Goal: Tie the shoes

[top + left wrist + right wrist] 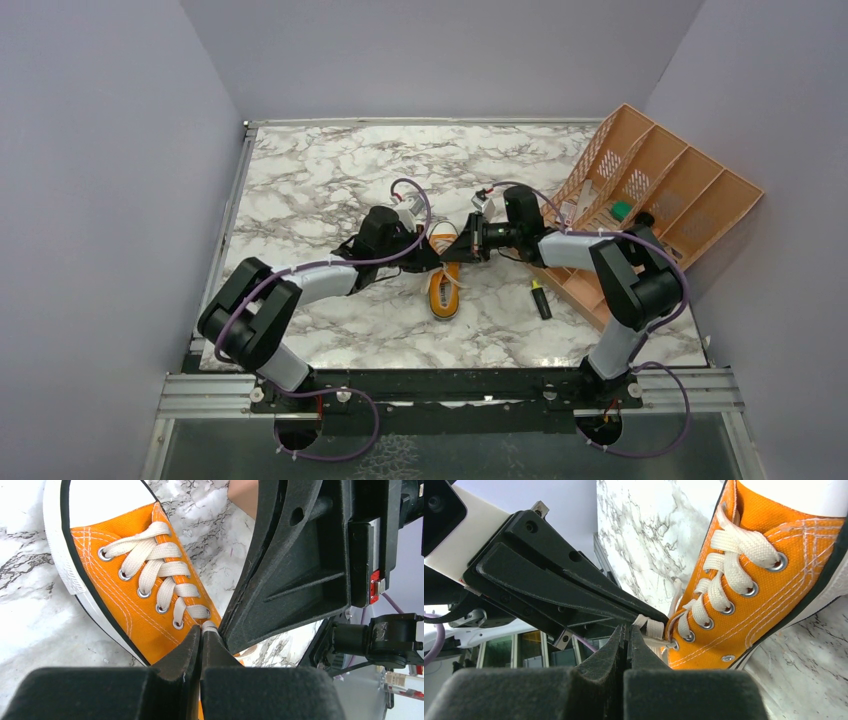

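Left end effector (201, 630), right end effector (626, 629) clamped on laces (160, 570); marble table (330, 170), lilac walls (440, 50)

The shoe (131, 611) is orange woven canvas with a smooth white rubber toe cap (102, 499), flat cloth laces (161, 570) and shiny metal eyelets (104, 555). The table (320, 180) looks like glossy marble. My left claw's fingers (181, 661) are matt black plastic.

One orange shoe (445, 285), two tools, a left tool (201, 632) and a right tool (626, 630), one peach rack (665, 160), one marker (541, 299), one green object (622, 210) in it.
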